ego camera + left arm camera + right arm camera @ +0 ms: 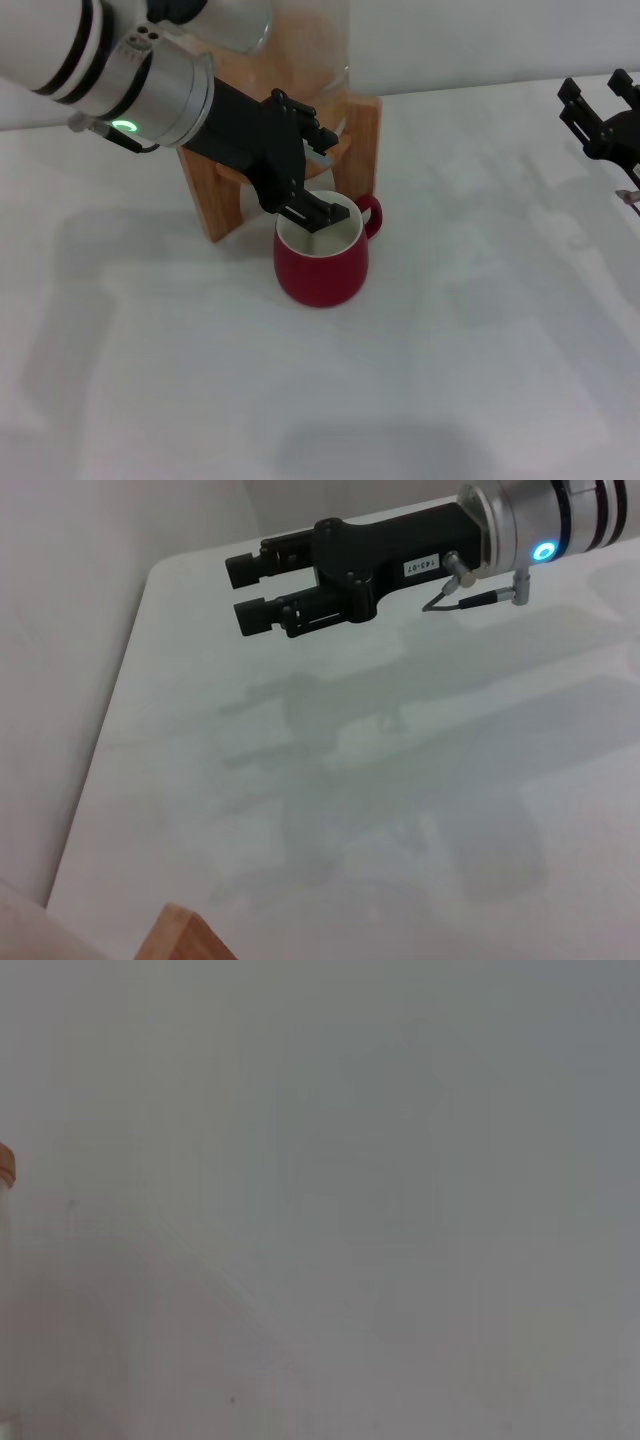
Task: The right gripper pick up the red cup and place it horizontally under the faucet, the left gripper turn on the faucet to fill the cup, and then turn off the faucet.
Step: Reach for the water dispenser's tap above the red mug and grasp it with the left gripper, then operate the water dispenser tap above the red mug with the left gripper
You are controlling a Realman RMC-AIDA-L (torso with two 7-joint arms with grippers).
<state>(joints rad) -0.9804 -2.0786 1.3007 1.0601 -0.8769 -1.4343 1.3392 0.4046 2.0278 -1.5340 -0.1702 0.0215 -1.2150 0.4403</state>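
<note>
A squat, rounded red ceramic cup [322, 262] with a white inside stood upright on the white table [470, 340], just in front of the wooden stand [220, 190] of a glass dispenser [305, 40]. Its small loop handle pointed away from the stand's left leg. The left gripper [315, 175], a black two-fingered claw, reached across the stand above the cup's rim, at the small chrome faucet [322, 152]; whether its fingers gripped the lever could not be told. The right gripper [248, 592], far from the cup, hung over bare table with fingers wide apart, holding nothing.
</note>
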